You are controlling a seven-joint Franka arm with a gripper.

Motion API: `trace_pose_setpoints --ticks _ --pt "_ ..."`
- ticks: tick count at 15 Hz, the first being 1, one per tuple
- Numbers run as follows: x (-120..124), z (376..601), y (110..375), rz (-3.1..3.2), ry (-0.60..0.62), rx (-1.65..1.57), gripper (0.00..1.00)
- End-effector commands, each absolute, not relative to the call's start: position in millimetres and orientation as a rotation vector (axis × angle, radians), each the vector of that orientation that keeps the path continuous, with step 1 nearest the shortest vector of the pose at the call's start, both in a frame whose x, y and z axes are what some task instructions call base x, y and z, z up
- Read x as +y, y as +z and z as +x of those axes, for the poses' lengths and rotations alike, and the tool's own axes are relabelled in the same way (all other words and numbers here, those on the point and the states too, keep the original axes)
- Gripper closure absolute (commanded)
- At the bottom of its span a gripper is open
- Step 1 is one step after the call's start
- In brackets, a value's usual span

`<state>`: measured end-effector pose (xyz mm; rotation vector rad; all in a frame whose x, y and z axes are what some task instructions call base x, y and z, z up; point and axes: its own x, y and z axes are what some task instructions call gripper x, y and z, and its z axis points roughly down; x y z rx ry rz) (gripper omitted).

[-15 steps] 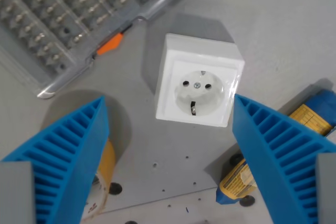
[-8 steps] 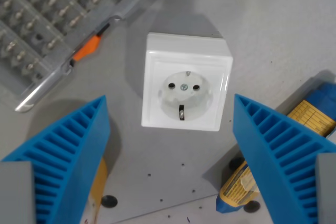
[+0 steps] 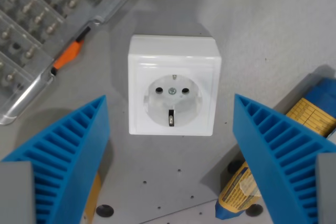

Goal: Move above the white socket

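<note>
The white socket [image 3: 172,88] is a square box with a round recessed face, lying on the grey table near the middle of the wrist view. My gripper [image 3: 170,129] is open and empty. Its two blue ribbed fingers [image 3: 63,156] stand wide apart at the lower left and lower right. The socket sits between them and slightly ahead of the fingertips, below the gripper.
A clear plastic bit case [image 3: 37,19] with an orange latch [image 3: 67,56] lies at the upper left. A blue and yellow object [image 3: 294,145] lies at the wrist view's right, partly behind the right finger. A yellow object [image 3: 95,198] shows behind the left finger. Small holes dot the table [image 3: 273,19] at the bottom.
The camera has moved: the socket has shifted left and down in the view and now sits squarer between the fingers. The bit case appears shifted toward the left edge. The gripper stays open.
</note>
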<state>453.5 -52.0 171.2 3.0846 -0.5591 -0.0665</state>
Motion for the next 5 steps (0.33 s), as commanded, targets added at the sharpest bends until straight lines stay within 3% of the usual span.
trace_pose_setpoints --ticks 1,5 --pt "-55.1 444.7 166.3 3.087 0.104 -0.668 0.0" --pt "-56.7 443.1 165.0 3.091 0.098 -0.648 0.0"
